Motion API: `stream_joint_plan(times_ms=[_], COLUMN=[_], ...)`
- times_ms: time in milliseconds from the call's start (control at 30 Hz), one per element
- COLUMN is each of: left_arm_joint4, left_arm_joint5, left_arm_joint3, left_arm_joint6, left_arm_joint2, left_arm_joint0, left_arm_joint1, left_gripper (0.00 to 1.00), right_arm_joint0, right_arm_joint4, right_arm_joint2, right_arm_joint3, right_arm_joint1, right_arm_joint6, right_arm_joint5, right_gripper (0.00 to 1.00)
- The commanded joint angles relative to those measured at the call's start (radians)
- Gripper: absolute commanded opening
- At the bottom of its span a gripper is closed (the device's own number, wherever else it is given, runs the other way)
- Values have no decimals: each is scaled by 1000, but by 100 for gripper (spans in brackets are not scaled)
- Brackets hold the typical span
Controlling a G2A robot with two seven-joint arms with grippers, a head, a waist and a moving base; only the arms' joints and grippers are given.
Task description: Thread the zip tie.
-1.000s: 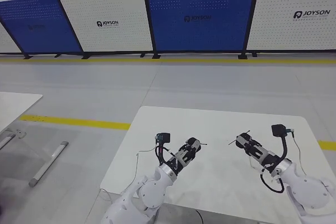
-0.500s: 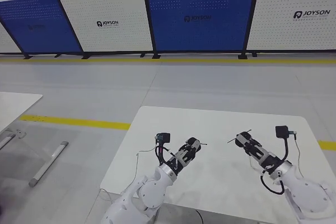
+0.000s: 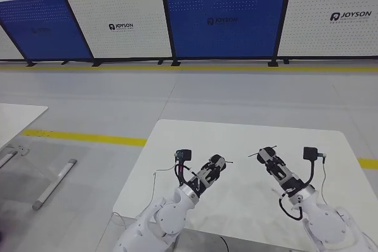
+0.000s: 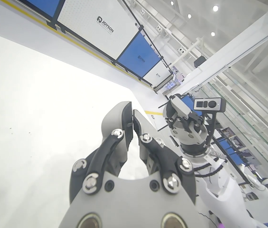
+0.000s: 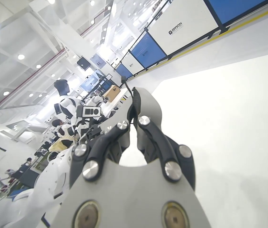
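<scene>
Shows the right gripper (image 5: pixel 134 96) pinched tight on a black zip tie (image 5: pixel 124 80), head end poking past its tips, and the left gripper (image 4: pixel 132 115) closed narrow on a thin black strand (image 3: pixel 228 162), both above the white tabletop (image 3: pixel 239 135).

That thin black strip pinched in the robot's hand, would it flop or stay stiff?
Probably fairly stiff: the zip tie juts from the right hand without drooping. Likely very light, since it is so thin.
</scene>
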Motion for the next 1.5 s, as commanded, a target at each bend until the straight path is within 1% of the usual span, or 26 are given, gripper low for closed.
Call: stream_joint_plan(times_ms=[0,133,167,233,367,433,533,900,1000,1033,1067,1100,1133,1200,1300,1367,1467], left_arm_joint4=[0,0,0,0,0,0,0,0,-16,-38,-101,-135,-162,-208,-220,-197,-197], left_arm_joint5=[0,0,0,0,0,0,0,0,2,-1,-17,-22,-26,-52,-78,-77,-77], left_arm_joint3=[0,0,0,0,0,0,0,0,8,15,25,35,43,58,70,75,75], left_arm_joint6=[0,0,0,0,0,0,0,0,-13,-32,-91,-122,-143,-175,-166,-137,-137], left_arm_joint2=[0,0,0,0,0,0,0,0,4,6,4,-7,-15,-32,-41,-47,-47], left_arm_joint0=[0,0,0,0,0,0,0,0,-9,-15,-26,-36,-43,-53,-50,-48,-48], left_arm_joint1=[0,0,0,0,0,0,0,0,-1,-2,-2,-1,0,2,4,5,5], left_gripper=[0,0,0,0,0,0,0,0,0,0,0,0,0,0,0,0,0], right_arm_joint0=[0,-6,-8,-6,26,51,77,77,77,77,77,77,77,77,77,77,77], right_arm_joint4=[0,-2,-28,-38,-62,-94,-99,-99,-99,-99,-99,-99,-99,-99,-99,-99,-99], right_arm_joint2=[0,-6,-18,-42,-103,-137,-167,-167,-167,-167,-167,-167,-167,-167,-167,-167,-167], right_arm_joint3=[0,3,11,25,79,114,143,143,143,143,143,143,143,143,143,143,143], right_arm_joint1=[0,-3,-6,-13,-35,-48,-62,-62,-62,-62,-62,-62,-62,-62,-62,-62,-62], right_arm_joint6=[0,-10,-27,-54,-112,-142,-146,-146,-146,-146,-146,-146,-146,-146,-146,-146,-146], right_arm_joint5=[0,-1,-4,-11,-22,-14,-4,-4,-4,-4,-4,-4,-4,-4,-4,-4,-4], right_gripper=[0,0,0,0,0,0,0,0,0,0,0,0,0,0,0,0,0])
